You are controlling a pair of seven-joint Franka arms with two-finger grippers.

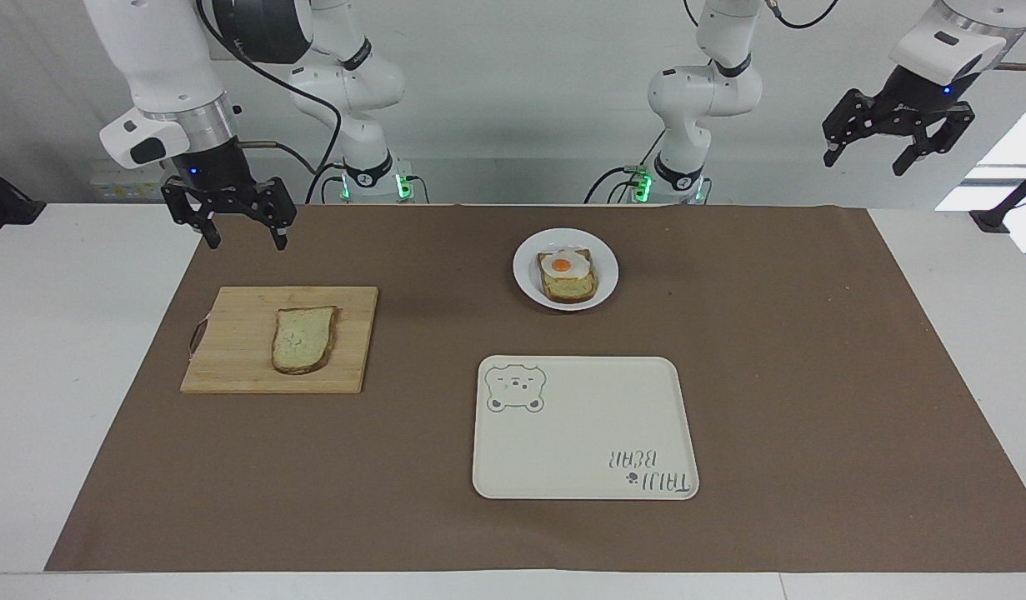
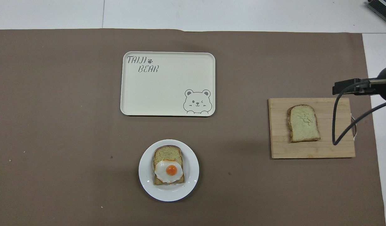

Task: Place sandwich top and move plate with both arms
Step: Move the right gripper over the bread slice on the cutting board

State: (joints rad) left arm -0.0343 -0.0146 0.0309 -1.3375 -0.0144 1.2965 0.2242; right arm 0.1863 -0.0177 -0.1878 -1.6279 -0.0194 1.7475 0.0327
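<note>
The sandwich top [image 1: 303, 339] is lying flat on a wooden cutting board [image 1: 229, 367] toward the right arm's end of the surface [image 1: 87, 350], nothing touching it. The board is sitting on a brown paper sheet [image 1: 813, 375] that is covering the middle of the surface.

The plate [image 1: 604, 279] is resting near the surface's edge on the robots' side, roughly midway between the two arm bases. It is carrying a bread slice [image 1: 573, 289] with a fried egg [image 1: 562, 265] on top. A cream tray [image 1: 579, 433] with a bear drawing is lying farther from the robots than the plate, apart from it.

The right end effector [image 1: 241, 242] is hanging in the air over the brown sheet's right edge, by the board's far right corner in the overhead view; its fingers are standing spread apart and gripping nothing. The left end effector [image 1: 865, 158] is waiting high up, out past the left arm's end of the sheet, with its fingers also spread wide and holding nothing.
</note>
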